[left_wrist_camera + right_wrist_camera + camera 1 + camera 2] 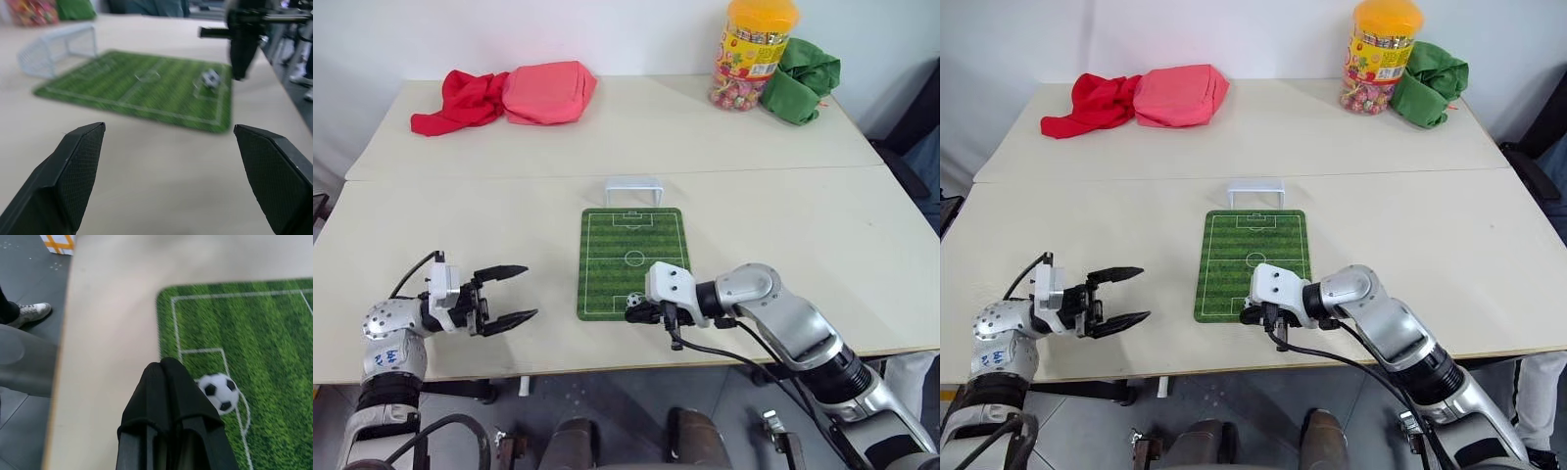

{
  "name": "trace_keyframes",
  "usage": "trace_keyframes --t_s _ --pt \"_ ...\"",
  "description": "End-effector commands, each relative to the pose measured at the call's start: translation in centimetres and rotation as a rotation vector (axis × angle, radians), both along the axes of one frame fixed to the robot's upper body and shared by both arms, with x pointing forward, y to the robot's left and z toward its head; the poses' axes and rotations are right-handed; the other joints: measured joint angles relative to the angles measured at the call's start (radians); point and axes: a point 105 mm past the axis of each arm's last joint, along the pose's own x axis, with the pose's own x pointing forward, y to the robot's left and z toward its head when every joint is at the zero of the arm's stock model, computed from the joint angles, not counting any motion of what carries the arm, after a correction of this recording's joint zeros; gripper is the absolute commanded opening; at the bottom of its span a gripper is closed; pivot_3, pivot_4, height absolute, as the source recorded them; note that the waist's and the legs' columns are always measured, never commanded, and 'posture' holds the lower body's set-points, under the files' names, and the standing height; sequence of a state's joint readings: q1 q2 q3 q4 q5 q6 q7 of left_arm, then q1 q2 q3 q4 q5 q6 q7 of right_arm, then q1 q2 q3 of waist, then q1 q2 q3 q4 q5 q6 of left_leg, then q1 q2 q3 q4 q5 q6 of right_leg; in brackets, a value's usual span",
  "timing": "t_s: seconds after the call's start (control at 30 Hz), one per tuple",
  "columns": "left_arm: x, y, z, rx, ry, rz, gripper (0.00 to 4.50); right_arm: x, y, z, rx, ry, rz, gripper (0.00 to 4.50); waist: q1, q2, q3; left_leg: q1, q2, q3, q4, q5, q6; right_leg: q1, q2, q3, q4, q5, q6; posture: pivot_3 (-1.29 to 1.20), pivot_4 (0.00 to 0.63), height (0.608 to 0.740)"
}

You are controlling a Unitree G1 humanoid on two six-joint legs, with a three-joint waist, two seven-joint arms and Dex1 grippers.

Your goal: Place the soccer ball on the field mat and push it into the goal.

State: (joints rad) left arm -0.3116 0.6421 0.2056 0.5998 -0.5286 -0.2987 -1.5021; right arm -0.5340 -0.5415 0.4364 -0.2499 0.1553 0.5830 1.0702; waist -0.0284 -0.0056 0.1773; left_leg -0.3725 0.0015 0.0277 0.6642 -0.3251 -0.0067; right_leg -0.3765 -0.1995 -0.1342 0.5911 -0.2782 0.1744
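The soccer ball (pixel 634 301) lies on the field mat (pixel 633 245), inside the penalty box at the mat's near end. My right gripper (pixel 164 368) is shut with nothing in it. Its fingertips sit just beside the ball (pixel 219 391), at the mat's near edge. The white goal (pixel 633 189) stands on the table at the mat's far end. My left gripper (pixel 530 291) hangs open and empty over bare table left of the mat, pointing toward it. The left wrist view takes in the mat (pixel 122 93), the ball (pixel 211 78) and the goal (pixel 56 49).
At the far side of the table lie a red cloth (pixel 460 101) and a pink bag (pixel 548 92) on the left. A candy jar (pixel 754 54) and a green cloth (pixel 801 80) are on the right. The table's front edge runs just below both grippers.
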Motion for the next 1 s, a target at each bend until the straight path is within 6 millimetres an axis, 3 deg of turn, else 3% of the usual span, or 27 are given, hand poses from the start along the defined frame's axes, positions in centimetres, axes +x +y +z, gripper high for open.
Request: trace_keyframes --t_s 0.03,0.27,0.4,0.53,0.67,0.83,1.0 --pt "-1.4 -0.1 0.6 0.019 -0.028 -0.109 4.5 0.2 0.6 0.6 0.021 -0.039 0.028 0.01 0.001 0.0 0.0 0.0 0.0 0.0 0.0 0.0 0.0 0.0 0.0 0.0 0.0 0.0 0.0 0.0 0.15 0.74" --pt "-1.8 0.4 0.5 0.026 -0.04 -0.062 4.5 3.8 -0.5 -0.1 -0.015 -0.09 -0.037 0.01 0.0 0.0 0.0 0.0 0.0 0.0 0.0 0.0 0.0 0.0 0.0 0.0 0.0 0.0 0.0 0.0 0.15 0.74" --pt "-1.5 0.4 0.8 0.025 -0.056 -0.043 4.5 8.4 -0.9 3.9 0.035 -0.252 -0.145 0.01 -0.003 0.0 0.0 0.001 0.0 0.001 0.001 0.0 0.0 0.0 0.0 0.001 0.001 0.0 0.0 0.0 0.15 0.74" --pt "-0.9 0.3 1.1 0.022 -0.079 -0.031 4.5 10.9 -2.0 8.4 0.099 -0.384 -0.236 0.01 -0.003 0.0 0.0 0.0 0.001 0.001 -0.001 0.0 -0.001 -0.001 0.001 0.0 0.0 0.0 0.0 0.0 0.15 0.74" --pt "-0.5 0.2 1.2 0.023 -0.089 -0.027 4.5 10.2 -3.5 9.6 0.096 -0.403 -0.232 0.01 0.001 0.0 0.0 0.0 0.001 0.001 -0.002 -0.001 0.0 -0.001 0.001 -0.001 0.0 0.0 0.0 0.0 0.15 0.74" --pt "0.0 0.2 1.2 0.018 -0.08 -0.005 4.5 8.0 -5.5 9.0 0.096 -0.347 -0.24 0.01 -0.001 0.0 0.0 0.0 0.001 0.001 -0.001 -0.003 0.001 -0.001 0.001 -0.001 -0.001 0.0 0.0 0.0 0.15 0.74" --pt "1.3 1.0 1.3 0.02 -0.034 0.095 4.5 6.4 -9.4 7.6 0.066 -0.254 -0.292 0.01 0.001 0.0 0.0 0.0 0.001 0.003 0.0 -0.003 0.001 -0.001 0.001 -0.001 -0.002 0.0 0.0 0.0 0.15 0.74"
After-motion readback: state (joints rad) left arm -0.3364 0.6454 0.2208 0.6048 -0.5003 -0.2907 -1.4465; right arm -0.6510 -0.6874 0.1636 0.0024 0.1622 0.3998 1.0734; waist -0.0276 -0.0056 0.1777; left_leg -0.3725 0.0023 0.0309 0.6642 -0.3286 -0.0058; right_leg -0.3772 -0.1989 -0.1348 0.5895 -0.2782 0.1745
